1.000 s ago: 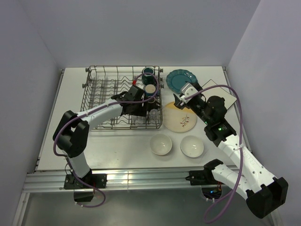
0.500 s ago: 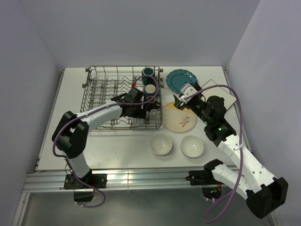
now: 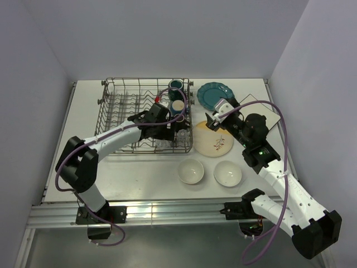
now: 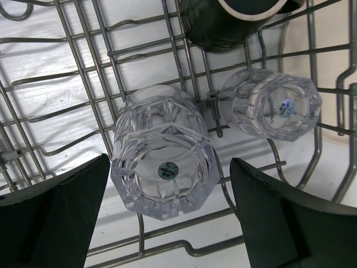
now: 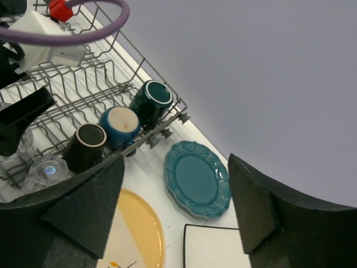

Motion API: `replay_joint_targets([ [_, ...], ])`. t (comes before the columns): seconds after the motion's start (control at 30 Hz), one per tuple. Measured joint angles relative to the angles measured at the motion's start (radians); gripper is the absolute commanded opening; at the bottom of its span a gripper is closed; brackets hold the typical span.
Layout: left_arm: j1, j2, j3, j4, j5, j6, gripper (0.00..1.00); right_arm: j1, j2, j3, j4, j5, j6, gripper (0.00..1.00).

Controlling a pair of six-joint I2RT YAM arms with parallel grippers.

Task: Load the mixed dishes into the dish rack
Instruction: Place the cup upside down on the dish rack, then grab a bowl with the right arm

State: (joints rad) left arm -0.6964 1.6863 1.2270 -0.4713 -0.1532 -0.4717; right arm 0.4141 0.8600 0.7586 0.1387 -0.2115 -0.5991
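Observation:
The grey wire dish rack (image 3: 120, 106) holds three mugs (image 5: 120, 125) along its right side and two clear glasses. My left gripper (image 3: 170, 129) is inside the rack and open. One upturned glass (image 4: 164, 167) stands on the wires between its jaws, with a gap on the right. The other glass (image 4: 276, 106) stands beside it. My right gripper (image 3: 215, 116) hangs open and empty over the table, above the teal plate (image 5: 198, 178) and the yellow plate (image 3: 213, 139). The white square plate (image 5: 223, 245) is partly hidden under that arm. Two white bowls (image 3: 190, 171) sit near the front.
Upright tines fill the left part of the rack (image 4: 83, 56). A dark mug (image 4: 228, 22) lies just beyond the glasses. The second bowl (image 3: 227, 173) sits right of the first. Walls close in the table at the back and on both sides.
The left gripper's jaws have spread wider and let go of the glass, which now stands free in the rack. The left elbow has swung slightly left. The right arm has not moved.

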Motion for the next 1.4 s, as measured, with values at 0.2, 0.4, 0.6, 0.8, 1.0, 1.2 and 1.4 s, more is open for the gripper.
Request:
replay_joint_targets([
  [0.2,0.0,-0.071,0.001,-0.013,-0.003,-0.016,0.97,-0.002,-0.002,0.015,-0.099,-0.064,-0.018,1.0],
  [0.4,-0.001,-0.203,0.033,-0.061,-0.055,-0.021,0.99,-0.009,0.008,0.109,-0.346,-0.268,-0.063,1.0],
  [0.6,0.0,-0.489,-0.012,-0.045,-0.085,-0.051,0.99,-0.013,0.016,0.132,-0.577,-0.455,-0.07,0.95],
  [0.8,0.018,-0.856,-0.258,0.023,-0.05,-0.159,0.97,-0.014,0.128,0.132,-0.738,-0.546,0.014,0.78],
  [1.0,0.018,-1.105,-0.473,0.04,0.003,-0.296,0.92,-0.007,0.253,0.116,-0.779,-0.524,0.093,0.63],
  [1.2,0.018,-1.235,-0.55,0.052,0.037,-0.409,0.88,0.058,0.264,0.06,-0.752,-0.366,0.157,0.63],
  [1.4,0.018,-1.197,-0.615,0.076,0.098,-0.476,0.88,0.103,0.268,-0.002,-0.69,-0.224,0.232,0.62],
])
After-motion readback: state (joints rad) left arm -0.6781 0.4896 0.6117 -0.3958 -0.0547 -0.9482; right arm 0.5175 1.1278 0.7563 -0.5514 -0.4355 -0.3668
